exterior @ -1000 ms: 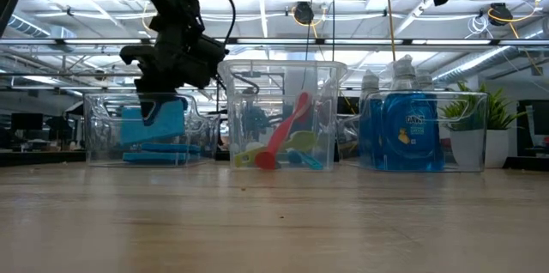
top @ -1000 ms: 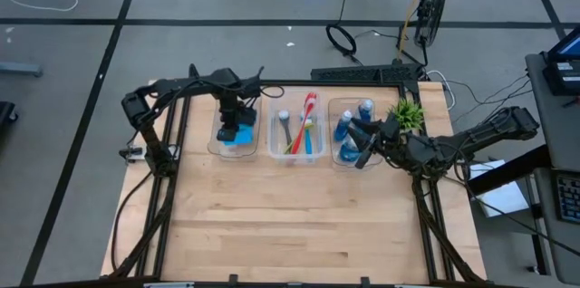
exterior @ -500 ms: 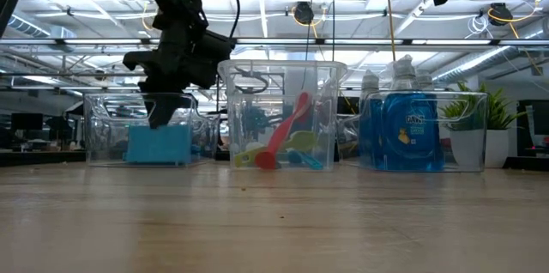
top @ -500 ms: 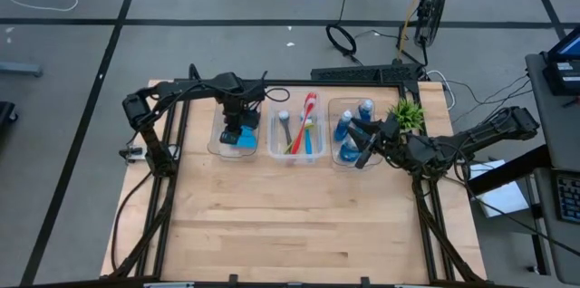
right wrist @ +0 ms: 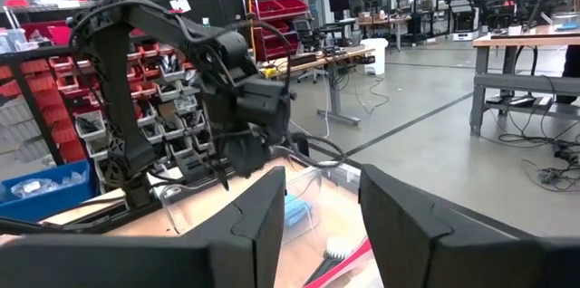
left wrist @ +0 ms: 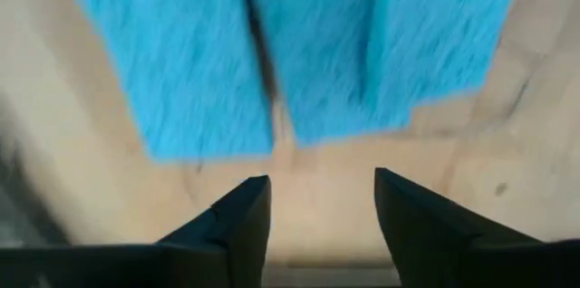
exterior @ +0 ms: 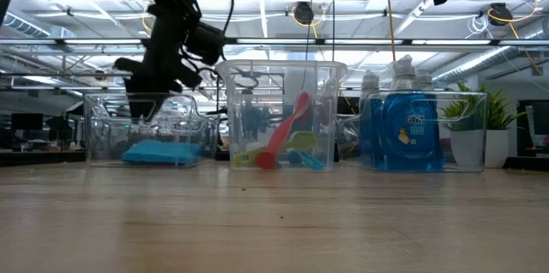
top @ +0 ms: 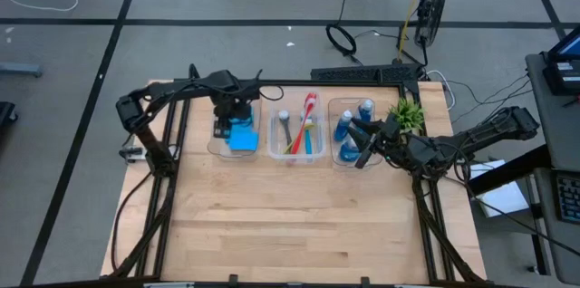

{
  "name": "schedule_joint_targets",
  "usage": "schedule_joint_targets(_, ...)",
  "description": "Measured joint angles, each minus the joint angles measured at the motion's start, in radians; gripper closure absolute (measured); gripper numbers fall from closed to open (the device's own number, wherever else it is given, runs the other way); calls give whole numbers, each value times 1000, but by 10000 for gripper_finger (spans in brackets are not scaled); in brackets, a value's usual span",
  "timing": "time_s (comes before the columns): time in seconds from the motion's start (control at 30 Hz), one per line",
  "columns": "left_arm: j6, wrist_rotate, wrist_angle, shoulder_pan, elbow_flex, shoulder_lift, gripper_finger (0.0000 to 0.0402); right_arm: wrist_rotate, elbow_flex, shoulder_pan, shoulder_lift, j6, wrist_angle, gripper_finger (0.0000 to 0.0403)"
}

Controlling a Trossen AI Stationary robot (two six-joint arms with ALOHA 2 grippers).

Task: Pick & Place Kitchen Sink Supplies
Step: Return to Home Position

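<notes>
Pale wood worktop (top: 299, 225), bare in front. In the left clear bin (exterior: 97, 131), blue sponges (left wrist: 272, 43) lie flat just beneath the left end effector (left wrist: 317, 193), which is spread and empty. The right end effector (right wrist: 322, 188) hovers above the blue bottles (exterior: 410, 131), fingers apart; their label is too small to read.

High view evenly bright under soft overhead light, wooden table (top: 299, 225) lit flat, shadows under the arms and frame weak; low view is backlit by rows of ceiling strip lights (exterior: 283, 0), so the left arm (exterior: 171, 24) reads as a dark silhouette and the clear bins (exterior: 283, 93) carry pale reflections on their walls. Left wrist view well lit, blue sponges (left wrist: 299, 43) bright, left gripper (left wrist: 322, 177) dark against the pale bottom of a bin; right wrist view bright from above, grey floor (right wrist: 453, 152) showing a mild sheen, right gripper (right wrist: 322, 172) dark in front
</notes>
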Motion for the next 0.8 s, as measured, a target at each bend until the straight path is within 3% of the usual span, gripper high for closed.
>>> schedule_joint_targets(0.13,-54,-28,-61,2,0,-59,186,1,0,0,0,0,0,273)
schedule_joint_targets(0.3,-146,83,-68,2,0,-192,175,2,0,0,-1,-1,-1,273)
schedule_joint_targets(0.5,-264,239,-3,8,0,-415,174,5,0,0,-31,-31,-41,273)
schedule_joint_targets(0.8,-425,256,86,8,1,-771,174,32,0,1,-116,-110,-62,273)
